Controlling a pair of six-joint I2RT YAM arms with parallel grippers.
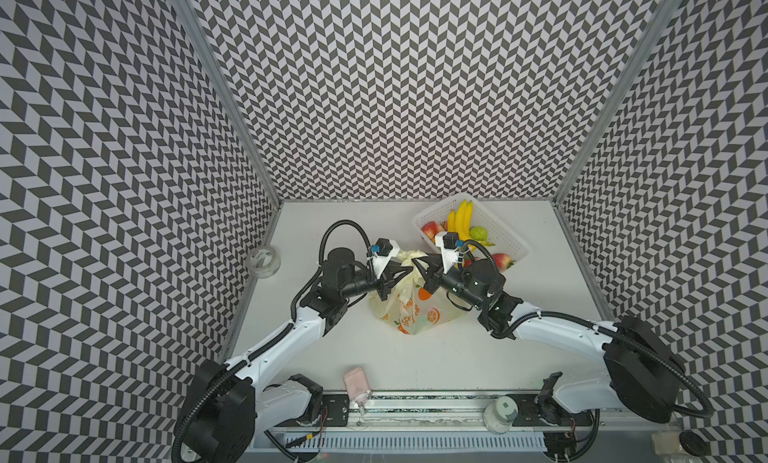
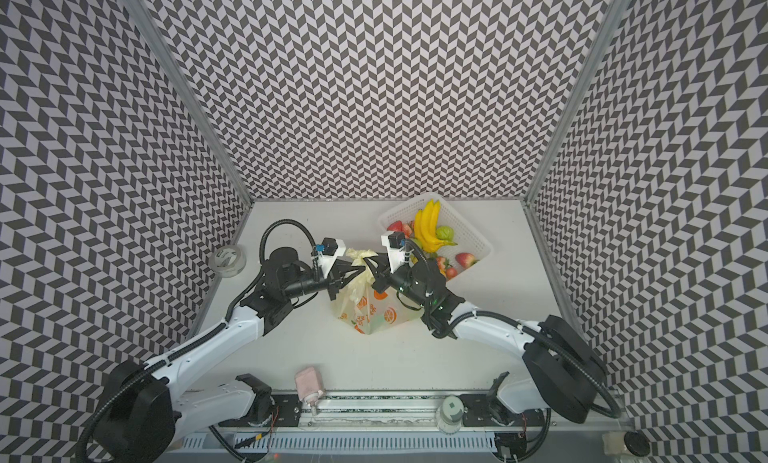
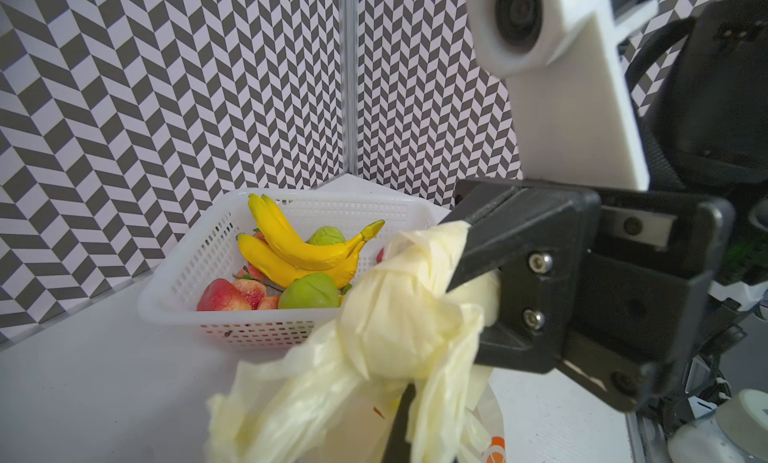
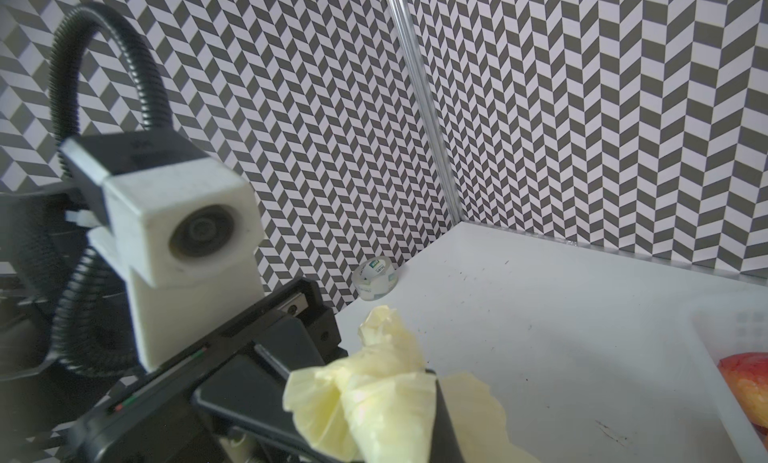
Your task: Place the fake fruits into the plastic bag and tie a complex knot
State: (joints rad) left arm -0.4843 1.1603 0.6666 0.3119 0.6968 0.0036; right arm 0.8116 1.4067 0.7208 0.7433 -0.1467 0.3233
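The left gripper (image 1: 408, 269) and right gripper (image 1: 417, 265) each pinch bunched handles of the plastic bag (image 1: 409, 311); beyond them the basket (image 1: 515, 237) holds bananas (image 1: 462, 220), green fruits (image 1: 478, 233) and peaches (image 1: 501, 260).

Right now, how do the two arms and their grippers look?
The left arm and right arm have white shells, black joints and black ribbed cable hoses. The left gripper and right gripper are black with pointed fingers, each carrying a white camera mount.

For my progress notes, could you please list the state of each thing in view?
plastic bag: standing on the table, top gathered.
knot: bunched, loose ends out.
left pincer: shut on the plastic bag's handle strip.
right pincer: shut on the plastic bag's handle strip.
basket: holds fake fruits.
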